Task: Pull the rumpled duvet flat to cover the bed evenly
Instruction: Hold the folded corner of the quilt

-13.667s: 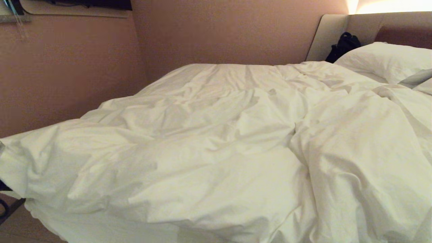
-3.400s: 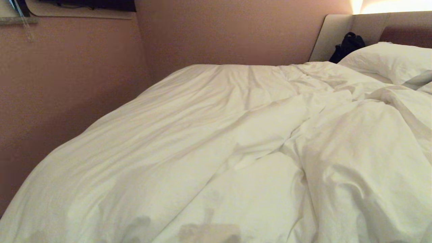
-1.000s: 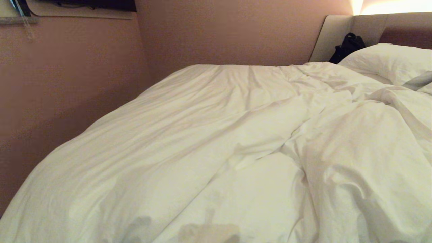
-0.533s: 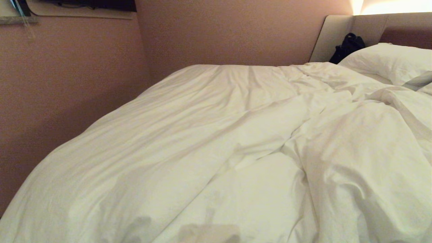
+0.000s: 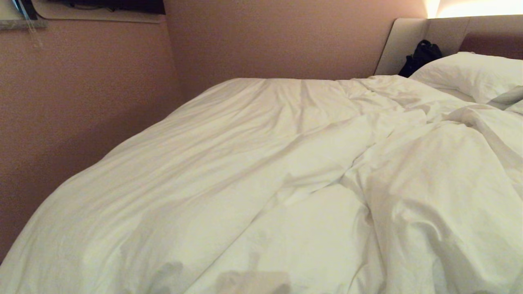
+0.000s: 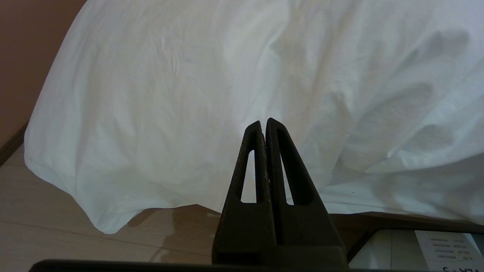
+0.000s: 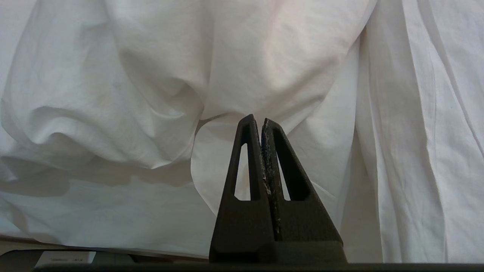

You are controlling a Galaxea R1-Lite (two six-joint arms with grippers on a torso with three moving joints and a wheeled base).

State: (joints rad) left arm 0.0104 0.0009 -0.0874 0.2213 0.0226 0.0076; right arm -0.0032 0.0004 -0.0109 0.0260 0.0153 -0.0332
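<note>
The white duvet (image 5: 229, 175) lies over the bed, smoother on its left half and bunched into thick folds on the right (image 5: 441, 179). Of the bed itself only the padded headboard (image 5: 402, 41) shows, at the far right. Neither arm appears in the head view. In the left wrist view my left gripper (image 6: 264, 121) is shut and empty, in front of the duvet's hanging corner (image 6: 113, 158) above the floor. In the right wrist view my right gripper (image 7: 256, 118) is shut on nothing, facing the draped folds (image 7: 159, 94) at the bed's near side.
A pink-brown wall (image 5: 81, 102) runs close along the bed's left side and behind it. A white pillow (image 5: 470, 73) and a black bag (image 5: 421, 53) sit by the headboard. Pale wooden floor (image 6: 56, 226) shows below the duvet's corner.
Over the last second nothing has visibly moved. Since the earliest frame the duvet's left half has been drawn out smoother and its near edge now hangs past the view's bottom.
</note>
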